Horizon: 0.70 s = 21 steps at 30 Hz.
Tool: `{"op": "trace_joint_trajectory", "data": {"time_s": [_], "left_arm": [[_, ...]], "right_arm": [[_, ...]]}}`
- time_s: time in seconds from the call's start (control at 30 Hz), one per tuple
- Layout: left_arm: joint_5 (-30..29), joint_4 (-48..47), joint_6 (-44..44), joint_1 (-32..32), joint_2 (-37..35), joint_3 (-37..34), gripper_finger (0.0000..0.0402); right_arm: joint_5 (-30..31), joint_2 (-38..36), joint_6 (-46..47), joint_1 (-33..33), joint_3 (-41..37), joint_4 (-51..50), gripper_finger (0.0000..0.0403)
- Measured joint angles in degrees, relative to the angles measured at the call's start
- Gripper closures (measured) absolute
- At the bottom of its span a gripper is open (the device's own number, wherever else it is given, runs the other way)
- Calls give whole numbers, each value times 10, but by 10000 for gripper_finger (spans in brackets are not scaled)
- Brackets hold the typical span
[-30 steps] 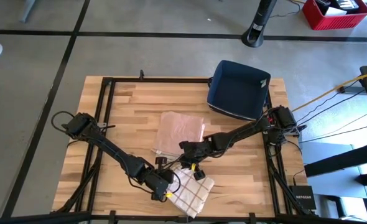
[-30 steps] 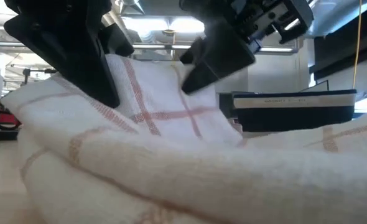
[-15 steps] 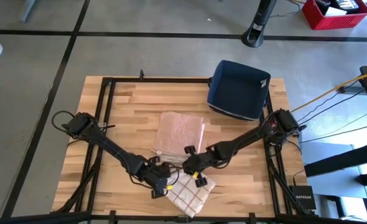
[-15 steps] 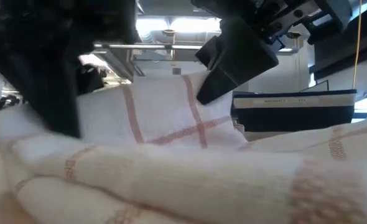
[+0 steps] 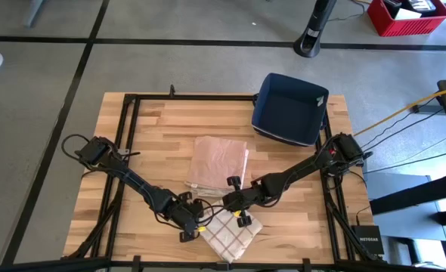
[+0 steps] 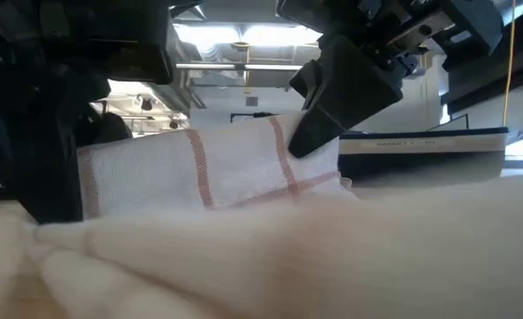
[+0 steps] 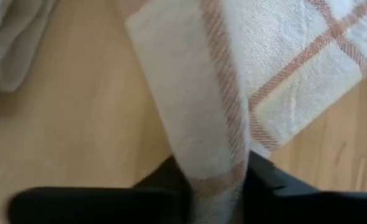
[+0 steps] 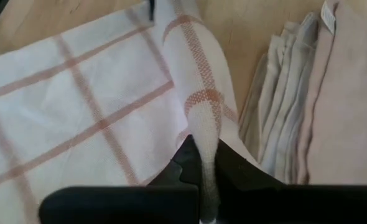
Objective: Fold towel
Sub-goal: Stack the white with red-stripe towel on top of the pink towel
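Observation:
The white towel with red checks lies near the table's near edge, partly folded on itself. Its far edge stands up as a raised flap between my two grippers. My left gripper is at the towel's left end and is closing on it. My right gripper is at the towel's far right end and is shut on it. My left gripper pinches a corner of the towel, along its red-striped border, between its two fingers. The cloth runs up from the fingers as a narrow fold, and the rest lies on the table. My right gripper pinches the towel's red-striped edge between its two fingers. The cloth is gathered into a ridge, and the part beyond it lies spread on the table.
A stack of folded pinkish-beige towels lies just beyond the checked towel, close to both grippers. A dark blue basket stands at the table's far right. Bare wood lies to the left and the far left.
My right gripper has stayed about in place with the towel's edge. My left gripper has shifted slightly left. In the low view the flap held between them hangs lower, and the towel's front fold has bulged closer to the camera.

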Motion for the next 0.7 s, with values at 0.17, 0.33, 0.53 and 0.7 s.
{"op": "trace_joint_trajectory", "data": {"time_s": [0.17, 0.33, 0.53, 0.7], "left_arm": [[-11, -66, -20, -3, -37, 0, 390], [-35, -93, 7, -10, -124, 0, 394], [-112, -165, 95, 13, -225, 0, 392], [-149, -194, 174, 59, -272, 0, 398]], "right_arm": [[37, 0, 16, 28, 18, -26, 392], [112, 0, 46, 55, 88, -114, 391], [202, 0, 97, 55, 178, -226, 392], [274, 0, 151, 44, 227, -317, 392]]}}
